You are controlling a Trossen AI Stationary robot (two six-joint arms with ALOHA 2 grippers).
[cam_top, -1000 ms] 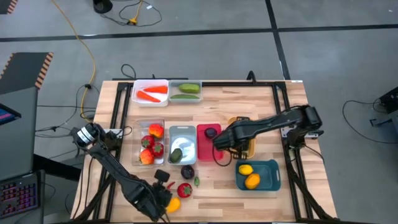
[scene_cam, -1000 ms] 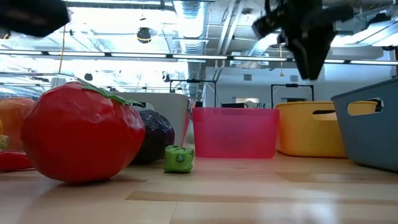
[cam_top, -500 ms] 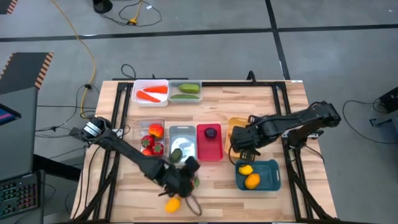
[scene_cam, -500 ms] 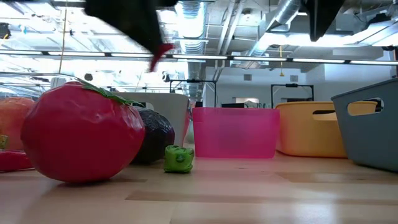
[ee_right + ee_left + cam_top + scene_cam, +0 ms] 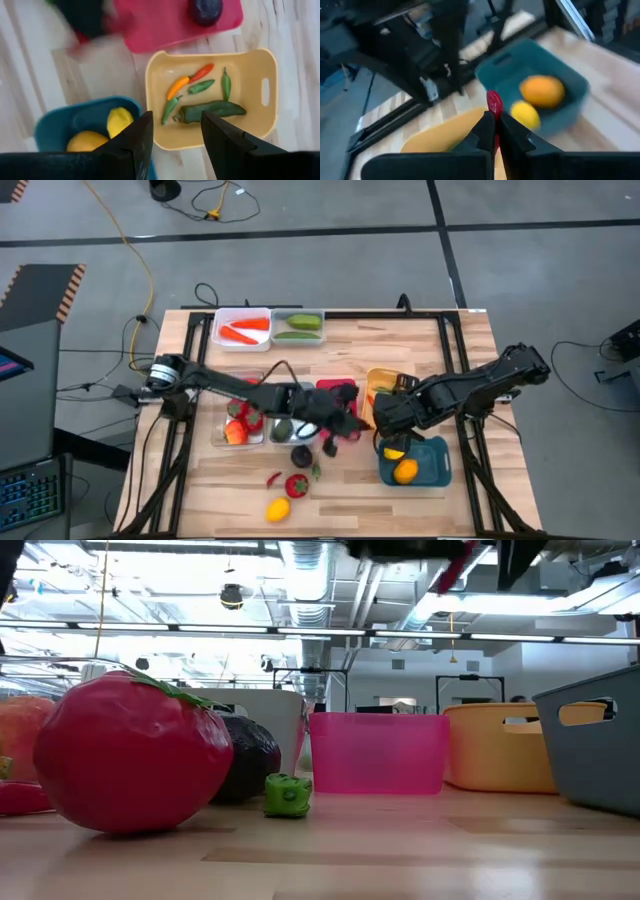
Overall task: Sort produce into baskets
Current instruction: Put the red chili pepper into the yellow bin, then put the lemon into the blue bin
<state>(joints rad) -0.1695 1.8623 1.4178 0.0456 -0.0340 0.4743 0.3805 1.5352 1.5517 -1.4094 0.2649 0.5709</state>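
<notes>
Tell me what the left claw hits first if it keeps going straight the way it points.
Probably the yellow bin just ahead of the left claw, which is shut on a red chili; the teal bin lies beyond. Depth is uncertain.

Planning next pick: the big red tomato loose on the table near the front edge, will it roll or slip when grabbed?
The tomato looks round and glossy, so it would probably roll if nudged and could slip in narrow fingers. It looks like hollow plastic, likely light. The purple plum close beside it may get bumped.

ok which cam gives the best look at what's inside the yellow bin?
Right wrist view: it looks straight down into the yellow bin, showing the small chilies and a dark green pepper. The high view has it mostly hidden under the right arm. The low view shows only its outer wall; the left wrist view, a blurred edge.
</notes>
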